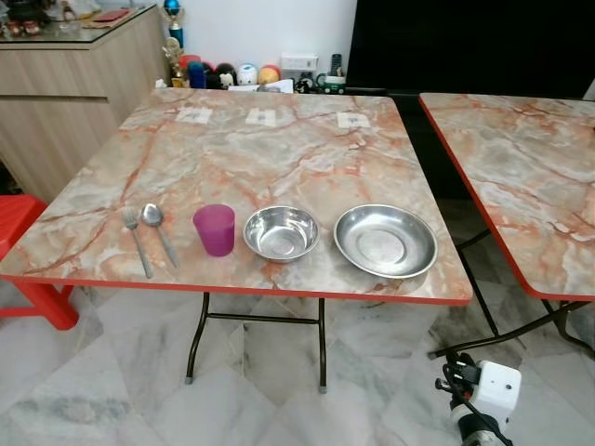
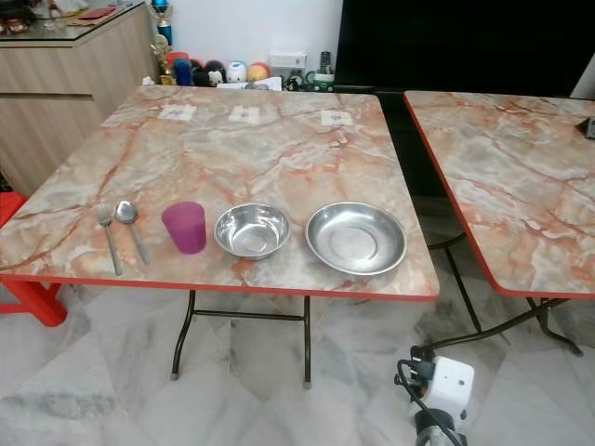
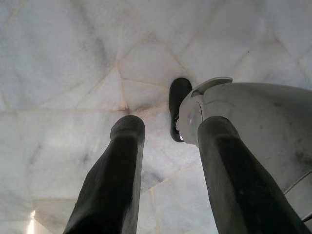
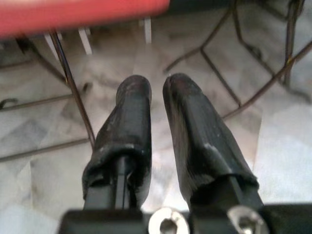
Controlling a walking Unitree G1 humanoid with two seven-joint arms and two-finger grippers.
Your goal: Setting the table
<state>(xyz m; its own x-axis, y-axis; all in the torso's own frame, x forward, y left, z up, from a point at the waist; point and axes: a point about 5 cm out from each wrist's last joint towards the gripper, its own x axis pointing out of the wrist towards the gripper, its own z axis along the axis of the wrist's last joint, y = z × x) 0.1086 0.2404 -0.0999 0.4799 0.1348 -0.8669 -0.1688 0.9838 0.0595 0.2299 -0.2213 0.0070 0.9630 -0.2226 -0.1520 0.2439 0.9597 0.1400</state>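
Five items line the near edge of a marble-patterned folding table. From left to right they are a fork, a spoon, a purple cup, a steel bowl and a shallow steel plate. My left gripper hangs open over the marble floor beside my own leg, holding nothing. My right gripper is partly open and empty, low down and facing the table's red edge and metal legs. My right wrist shows below the table's front right corner.
A second marble table stands to the right across a narrow gap. A red stool stands at the left, a wooden cabinet at the back left. Toys and trophies line the far wall. Three paper labels lie on the table's far half.
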